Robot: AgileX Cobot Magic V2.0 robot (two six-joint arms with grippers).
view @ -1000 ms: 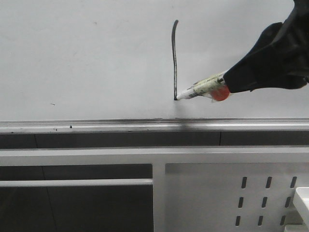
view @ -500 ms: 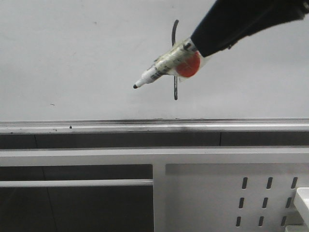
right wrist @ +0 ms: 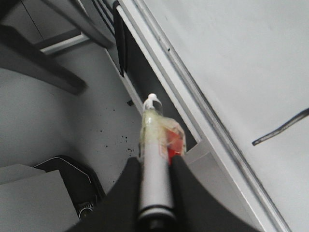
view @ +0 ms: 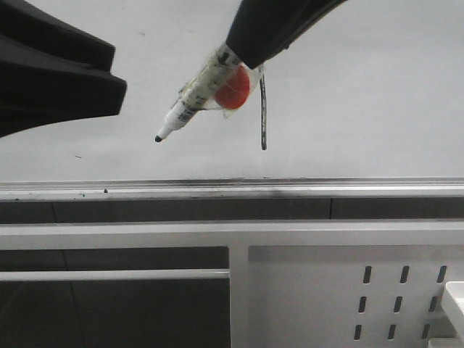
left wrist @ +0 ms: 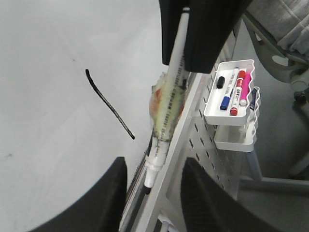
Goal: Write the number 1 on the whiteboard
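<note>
The number 1 (view: 262, 109) stood drawn mid-whiteboard (view: 362, 94), so little looked left: the right tool (view: 243, 54) was clamped on the marker (view: 190, 103), tip off the surface, the left tool (left wrist: 152, 193) apart, empty.

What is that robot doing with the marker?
The right gripper is holding a whiteboard marker, with tape and something red wrapped around it. A black number 1 is already drawn on the whiteboard. The marker tip is off the board now, pointing down and to the left of the stroke. The left gripper is open and empty, up near the board. A small tray of spare markers hangs on the white frame beside it.
</note>
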